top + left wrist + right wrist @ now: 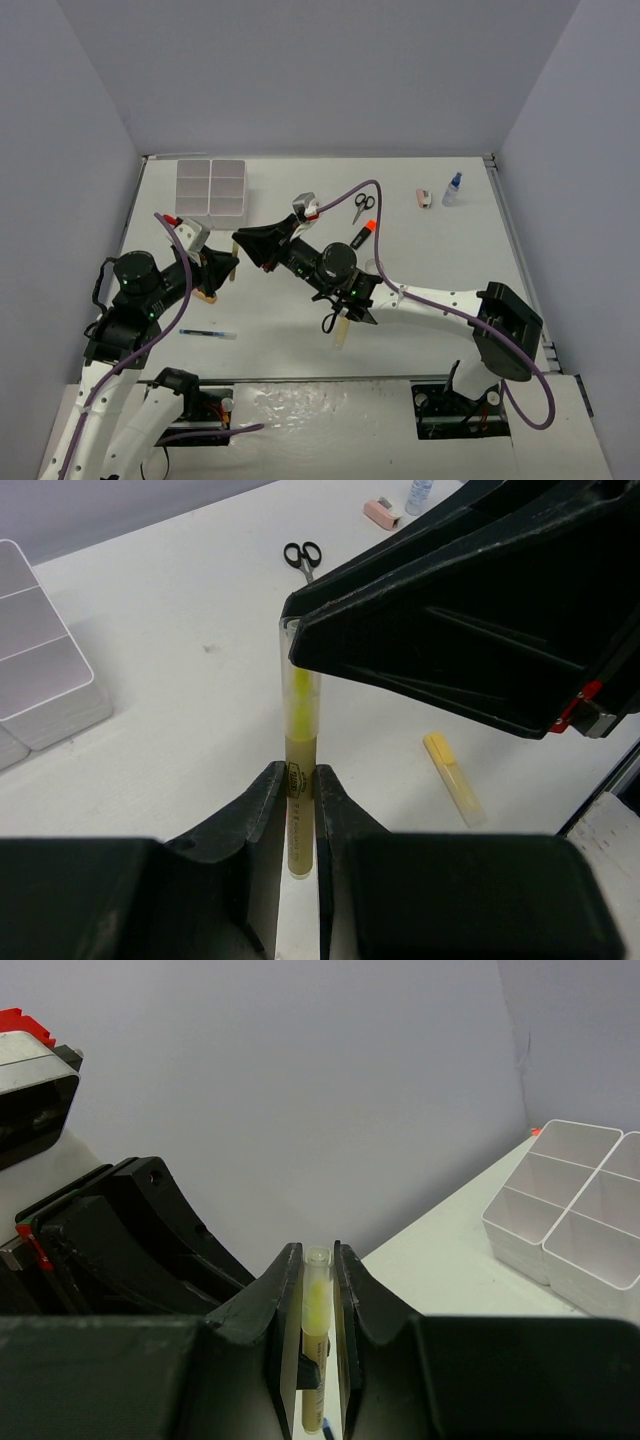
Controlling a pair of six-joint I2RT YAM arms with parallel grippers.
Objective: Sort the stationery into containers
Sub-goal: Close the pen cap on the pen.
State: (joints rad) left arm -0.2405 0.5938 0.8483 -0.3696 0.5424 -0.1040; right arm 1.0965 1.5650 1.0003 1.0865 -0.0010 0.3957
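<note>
Both arms meet over the mid-left table, wrists facing each other. Left gripper (300, 782) is closed on the barrel of a slim, olive-barrelled, clear-capped highlighter (301, 725), fingers pinching it low down from either side. Right gripper (317, 1260) is closed on the same highlighter at the other end, pads clamped on the clear cap with the yellow tip showing through. The highlighter hangs in the air between the two, clear of the table, spanning the short gap from one pair of fingers to the other. White translucent plastic organizer tray (211, 187), six square compartments in a two-by-three grid, sits at the far left of the table, well apart from both grippers. Loose on the table: black-handled scissors (362, 207) past the right arm, an orange-and-black marker (362, 233) just beside them on the near side, a small pink piece (424, 198) and a small blue-capped bottle (453, 188) close together at the far right. A short pale-yellow stick (455, 780) lies flat near the right arm's forearm. A thin dark-blue pen (208, 333) lies flat near the left arm's base.
</note>
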